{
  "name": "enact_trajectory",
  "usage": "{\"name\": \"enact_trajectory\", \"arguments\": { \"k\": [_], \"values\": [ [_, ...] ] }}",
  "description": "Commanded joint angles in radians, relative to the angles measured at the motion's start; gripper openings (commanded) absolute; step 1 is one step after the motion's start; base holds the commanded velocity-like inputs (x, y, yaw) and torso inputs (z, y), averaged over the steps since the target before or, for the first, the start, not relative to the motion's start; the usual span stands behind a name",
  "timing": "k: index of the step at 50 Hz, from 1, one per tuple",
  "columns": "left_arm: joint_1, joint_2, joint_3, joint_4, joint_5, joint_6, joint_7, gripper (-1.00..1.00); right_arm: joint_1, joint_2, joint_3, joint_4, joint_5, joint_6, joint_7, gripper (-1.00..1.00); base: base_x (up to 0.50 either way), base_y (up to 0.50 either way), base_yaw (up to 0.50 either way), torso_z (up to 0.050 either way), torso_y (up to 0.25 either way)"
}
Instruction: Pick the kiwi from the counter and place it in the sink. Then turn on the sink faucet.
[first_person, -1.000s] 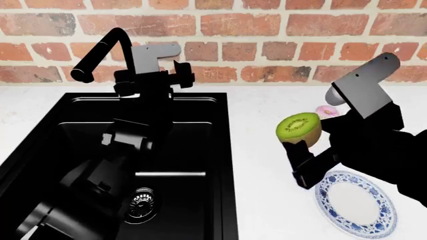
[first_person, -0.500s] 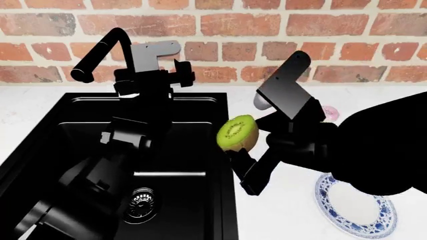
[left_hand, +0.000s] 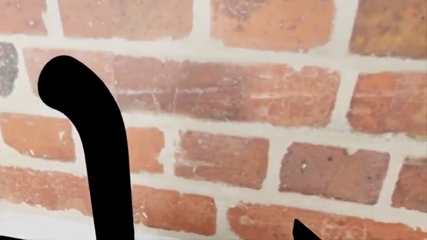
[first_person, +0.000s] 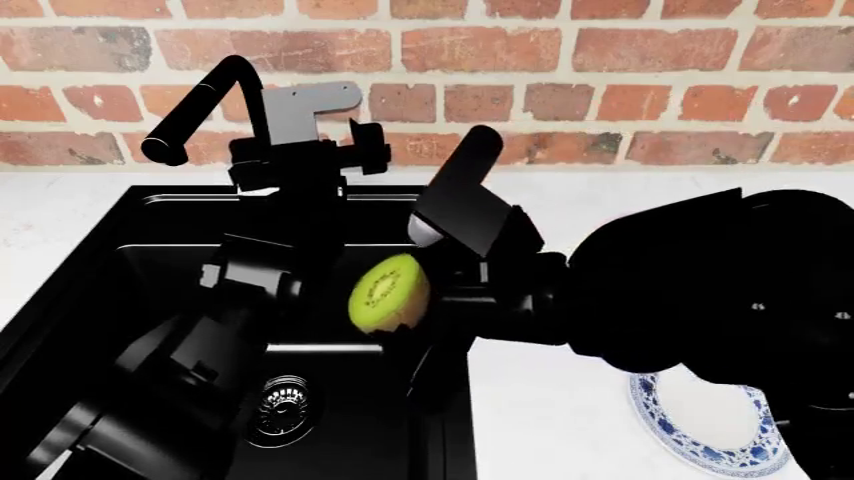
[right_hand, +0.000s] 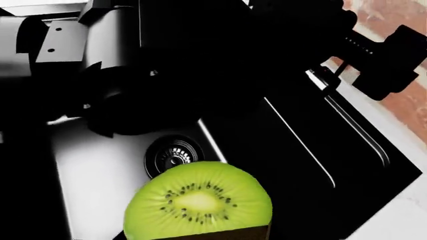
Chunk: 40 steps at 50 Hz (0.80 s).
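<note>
Head view: one kiwi (first_person: 388, 292) clamped in right hand (first_person: 407, 310) over one sink (first_person: 147, 260).

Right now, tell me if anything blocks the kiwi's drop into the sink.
Nothing visible does. The right hand holds the kiwi over the open sink; the left arm reaches across the basin beside it, not under it.

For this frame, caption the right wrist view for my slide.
Right gripper holds the kiwi above the sink, near its drain grate.
</note>
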Motion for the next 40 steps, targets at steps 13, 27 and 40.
{"name": "enact_trajectory", "arguments": {
  "k": [13,27,40],
  "values": [
    [0.005,-0.014,0.010,0.038,-0.010,-0.015,-0.016,1.00,-0.009,-0.094,-0.170,0.056,-0.181,-0.120,-0.212,-1.00,0.00,0.00,0.00,0.000,0.000],
    [0.003,-0.012,0.014,0.036,-0.013,-0.014,-0.015,1.00,-0.026,-0.129,-0.274,0.108,-0.276,-0.193,-0.311,-1.00,0.00,0.00,0.00,0.000,0.000],
    [0.010,-0.018,0.018,0.051,-0.017,-0.016,-0.019,1.00,-0.056,-0.167,-0.363,0.139,-0.351,-0.260,-0.376,-1.00,0.00,0.00,0.00,0.000,0.000]
  ]
}}
